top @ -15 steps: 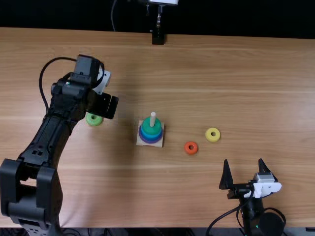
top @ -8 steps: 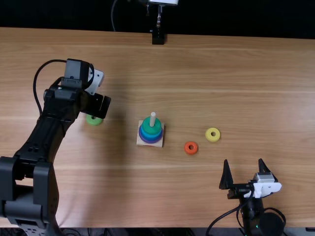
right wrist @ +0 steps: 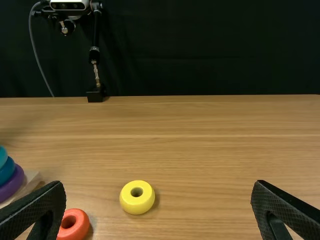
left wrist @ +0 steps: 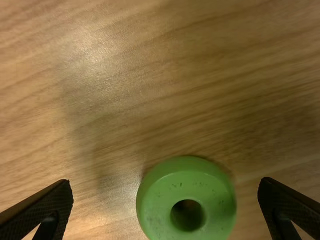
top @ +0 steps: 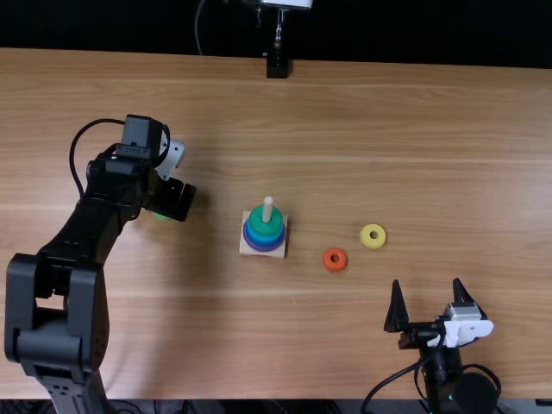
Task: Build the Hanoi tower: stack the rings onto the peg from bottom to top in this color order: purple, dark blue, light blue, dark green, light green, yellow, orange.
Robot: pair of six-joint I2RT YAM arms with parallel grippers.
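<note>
My left gripper (top: 174, 198) is over the light green ring (top: 161, 216), hiding most of it. In the left wrist view, the left gripper (left wrist: 166, 184) is open, the light green ring (left wrist: 156, 215) lying flat between its fingers' lines. On the peg (top: 267, 210) of the square base (top: 260, 253), the dark green ring (top: 264, 226) tops light blue, dark blue and purple rings. My right gripper (top: 427, 283) is open near the front edge; in the right wrist view, the right gripper (right wrist: 159, 185) has nothing between its fingers. The yellow ring (right wrist: 136, 206) and orange ring (right wrist: 73, 226) lie flat.
The wooden table (top: 388, 121) reaches back to a dark backdrop. A camera stand (top: 277, 65) is at the far edge. The peg base stands between the light green ring on the left and the orange and yellow rings on the right.
The left gripper has shifted left, then nearer the table's front edge, now covering more of the light green ring. The right arm, the stack and the loose rings have stayed put.
</note>
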